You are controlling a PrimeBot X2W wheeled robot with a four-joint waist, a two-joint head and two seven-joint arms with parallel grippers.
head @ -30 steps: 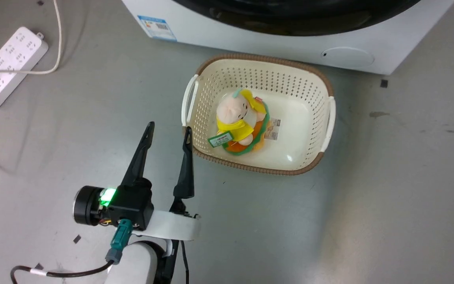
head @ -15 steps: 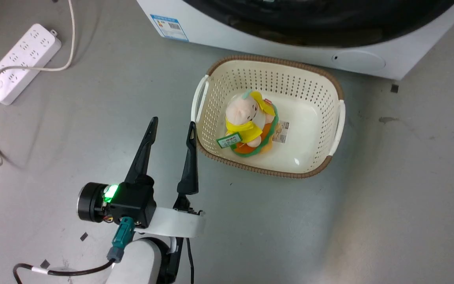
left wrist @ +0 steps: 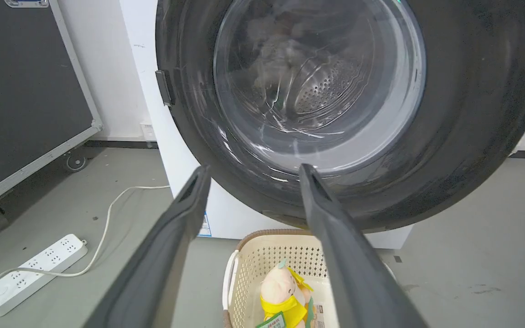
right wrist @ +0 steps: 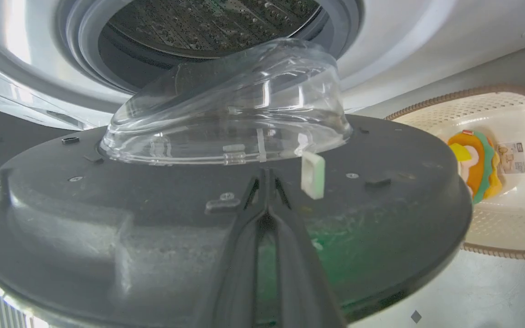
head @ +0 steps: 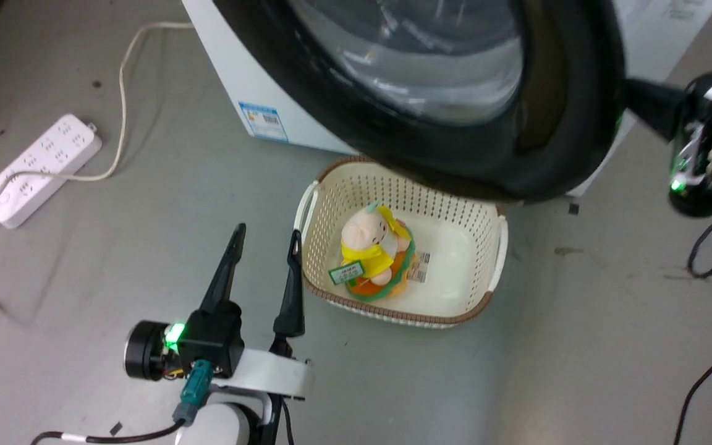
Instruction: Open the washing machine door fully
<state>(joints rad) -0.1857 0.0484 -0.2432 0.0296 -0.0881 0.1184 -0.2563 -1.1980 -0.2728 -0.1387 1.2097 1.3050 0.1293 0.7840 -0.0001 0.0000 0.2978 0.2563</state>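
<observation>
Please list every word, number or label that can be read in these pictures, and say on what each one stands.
No text can be read.
Blue-and-white sticker on the washing machine front: print too small.
Green tag on the plush toy: blurred.
White barcode label on the floor of the basket: too small.
Plate on the dark case: cut off, unreadable.

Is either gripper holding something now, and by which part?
Nothing is gripped. The left gripper has open, empty jaws. The right gripper has shut jaws lying along the inner face of the washing machine door, beside its white latch.
</observation>
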